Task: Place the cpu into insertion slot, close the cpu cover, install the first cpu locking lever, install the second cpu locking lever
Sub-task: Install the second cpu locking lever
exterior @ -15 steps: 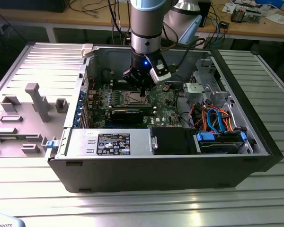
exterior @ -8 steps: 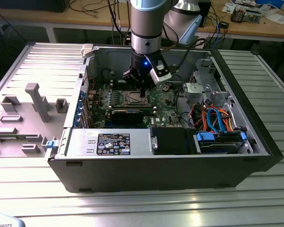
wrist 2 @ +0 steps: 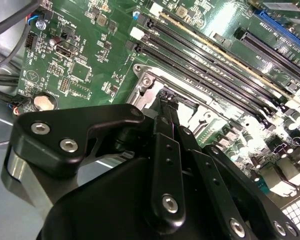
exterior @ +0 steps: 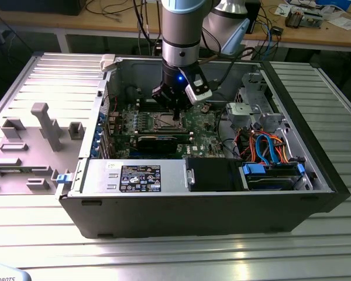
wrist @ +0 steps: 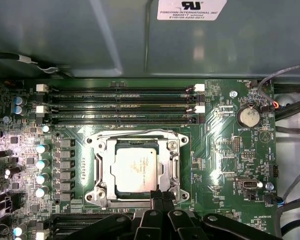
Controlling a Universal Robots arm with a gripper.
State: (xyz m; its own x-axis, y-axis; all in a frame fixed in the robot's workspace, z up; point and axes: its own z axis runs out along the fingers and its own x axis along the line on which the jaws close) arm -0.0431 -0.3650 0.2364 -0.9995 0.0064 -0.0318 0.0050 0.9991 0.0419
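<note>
The tool [exterior: 176,116] is seen in the exterior view lowered into the open computer case [exterior: 316,193], which lies on its side on the ribbed metal tabletop [exterior: 175,257]. Its black fingers [wrist: 162,199] are pressed together into a narrow tip, and nothing is seen pinched between them. In the first wrist view that tip is set at the edge of the insertion slot [wrist: 101,176], at or just above the silver frame; whether contact is made cannot be told. The cpu [wrist: 137,168] is seated flat in the slot just beyond the fingertips, its grey face exposed through the window of the cpu cover [wrist: 171,170], which lies flat around it. The state of the locking levers cannot be told. Beyond the slot, away from the tool, the long black memory slots [wrist: 120,105] run parallel across the green motherboard [wrist: 225,160]. A round coin battery [wrist: 248,117] is mounted to one side of the slot. In the second wrist view the closed fingers [wrist 2: 166,131] are seen reaching down to the socket's metal frame [wrist 2: 146,82].
</note>
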